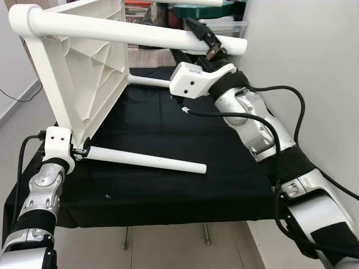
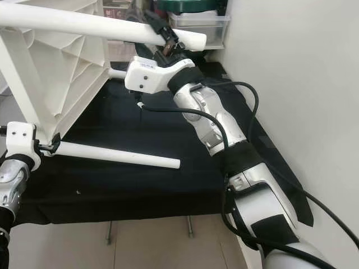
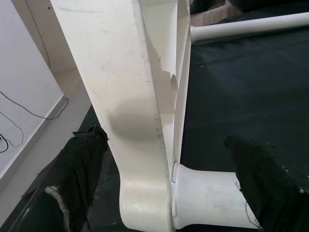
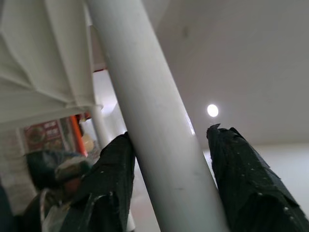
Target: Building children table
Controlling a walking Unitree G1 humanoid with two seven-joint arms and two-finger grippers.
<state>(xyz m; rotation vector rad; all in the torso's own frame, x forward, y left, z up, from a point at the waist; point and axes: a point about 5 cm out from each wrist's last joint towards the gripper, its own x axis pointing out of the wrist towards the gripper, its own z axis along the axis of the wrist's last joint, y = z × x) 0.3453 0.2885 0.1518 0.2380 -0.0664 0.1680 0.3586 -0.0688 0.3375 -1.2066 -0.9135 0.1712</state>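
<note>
We see the right gripper (image 1: 208, 43) grasping the tabletop's (image 1: 84, 67) upper leg (image 1: 134, 32), our left gripper (image 3: 164, 188) spread open around its lower corner.

You see a white tabletop (image 1: 84, 67) of moulded plastic, ribbed underneath, and its round legs (image 1: 147, 159) are smooth, slightly glossy plastic. The desk (image 1: 168, 190) wears a matt black cloth. Your arms (image 1: 249, 120) are brushed silver metal with white plastic wrist housings, and the fingers (image 3: 77, 179) look rough, scuffed black.
</note>
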